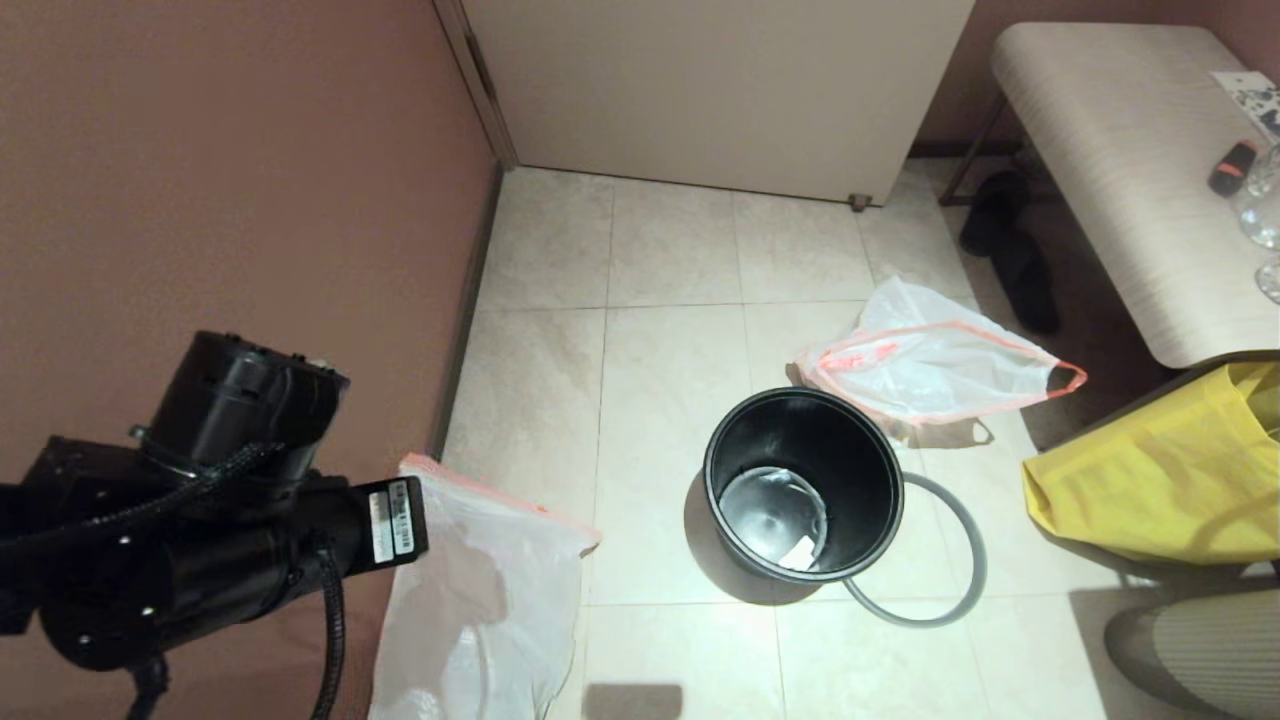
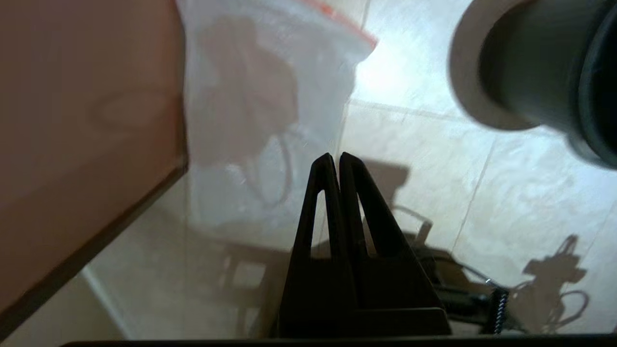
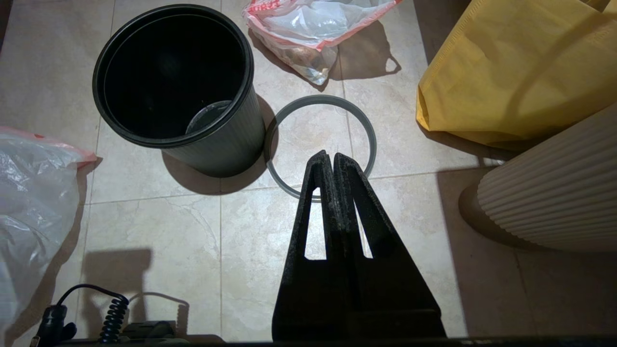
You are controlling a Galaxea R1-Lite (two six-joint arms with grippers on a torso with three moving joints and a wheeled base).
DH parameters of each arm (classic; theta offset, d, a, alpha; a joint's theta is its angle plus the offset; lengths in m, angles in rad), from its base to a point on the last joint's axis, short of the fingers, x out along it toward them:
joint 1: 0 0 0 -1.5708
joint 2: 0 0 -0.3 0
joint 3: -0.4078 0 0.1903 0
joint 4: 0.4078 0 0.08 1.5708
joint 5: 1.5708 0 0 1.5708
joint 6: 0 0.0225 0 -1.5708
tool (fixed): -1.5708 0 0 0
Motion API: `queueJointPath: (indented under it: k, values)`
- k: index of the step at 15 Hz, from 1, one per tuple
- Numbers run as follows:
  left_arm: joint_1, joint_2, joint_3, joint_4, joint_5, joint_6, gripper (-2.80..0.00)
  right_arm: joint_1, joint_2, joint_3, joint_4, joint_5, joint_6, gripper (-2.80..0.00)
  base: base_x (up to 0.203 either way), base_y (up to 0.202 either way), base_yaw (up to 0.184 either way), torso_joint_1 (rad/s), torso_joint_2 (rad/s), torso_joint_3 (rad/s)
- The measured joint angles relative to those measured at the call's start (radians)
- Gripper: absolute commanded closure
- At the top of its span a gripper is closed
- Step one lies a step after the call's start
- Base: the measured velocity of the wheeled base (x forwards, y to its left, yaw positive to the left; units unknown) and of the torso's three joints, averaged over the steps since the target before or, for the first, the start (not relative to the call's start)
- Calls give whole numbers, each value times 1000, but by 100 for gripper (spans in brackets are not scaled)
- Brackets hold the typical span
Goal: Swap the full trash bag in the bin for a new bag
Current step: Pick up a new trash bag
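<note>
The bin (image 1: 742,470) stands upright and unlined on the tiled floor, with a scrap of paper (image 1: 798,552) on its shiny base. Its grey hoop rim (image 1: 962,520) lies flat against the bin's right side. The full trash bag (image 1: 940,365) lies behind the bin to the right, with something clear showing in its corner (image 3: 308,65). The new bag (image 1: 480,600) lies limp at the lower left by the wall. My left gripper (image 2: 336,155) is shut and empty above the new bag. My right gripper (image 3: 332,154) is shut and empty above the hoop (image 3: 368,130), out of the head view.
A big yellow bag (image 1: 1150,480) sits at the right, with a ribbed beige object (image 3: 554,193) in front of it. A bench (image 1: 1130,150) and dark shoes (image 1: 1010,240) are at the back right. A brown wall (image 1: 250,150) runs along the left and a pale door (image 1: 720,90) stands behind.
</note>
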Motion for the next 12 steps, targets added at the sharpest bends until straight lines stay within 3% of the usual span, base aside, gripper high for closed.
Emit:
queueJointPath:
  k: [2,5,8,11,12]
  values:
    - [33,40,33,30,6,-34,0,0,0,0,0,0,0,0,0,0,0,0,0,0]
    - [83,153,79,33,10,-33,0,0,0,0,0,0,0,0,0,0,0,0,0,0]
    - [98,295,67,34,9,-24,0,0,0,0,0,0,0,0,0,0,0,0,0,0]
    - [100,469,37,4,7,-55,0,0,0,0,0,0,0,0,0,0,0,0,0,0]
    - [99,529,30,-18,7,-65,-280,0,0,0,0,0,0,0,0,0,0,0,0,0]
